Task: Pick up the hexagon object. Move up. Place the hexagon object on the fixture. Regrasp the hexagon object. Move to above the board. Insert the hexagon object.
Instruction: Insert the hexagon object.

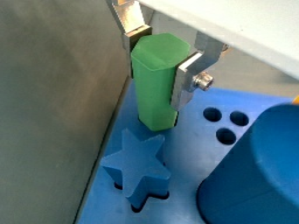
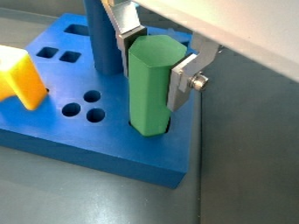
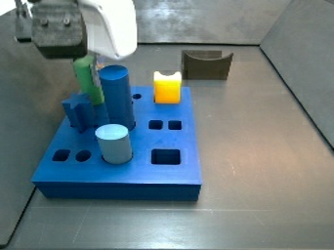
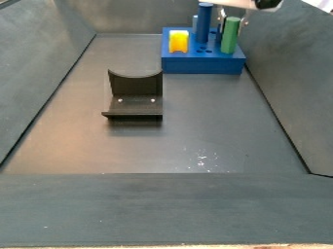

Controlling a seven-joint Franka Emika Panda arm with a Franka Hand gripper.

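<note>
The hexagon object (image 1: 156,83) (image 2: 149,87) is a bright green prism standing upright, with my gripper (image 1: 160,61) (image 2: 156,61) shut on its upper part. The silver fingers (image 2: 184,77) press on opposite flat faces. Its lower end sits at a dark hole by a corner of the blue board (image 1: 193,131) (image 2: 105,144). In both side views the hexagon object (image 3: 82,76) (image 4: 231,37) hangs under the gripper (image 3: 81,59) (image 4: 235,15) at the board (image 3: 144,161) (image 4: 208,66). The fixture (image 3: 206,64) (image 4: 132,95) stands apart on the floor with nothing in it.
A blue star peg (image 1: 135,162) and a tall blue cylinder (image 3: 115,93) (image 2: 103,35) stand close to the green piece. A yellow-orange block (image 3: 167,88) (image 2: 17,79) and a short pale blue cylinder (image 3: 113,144) also sit in the board. Grey walls enclose the floor.
</note>
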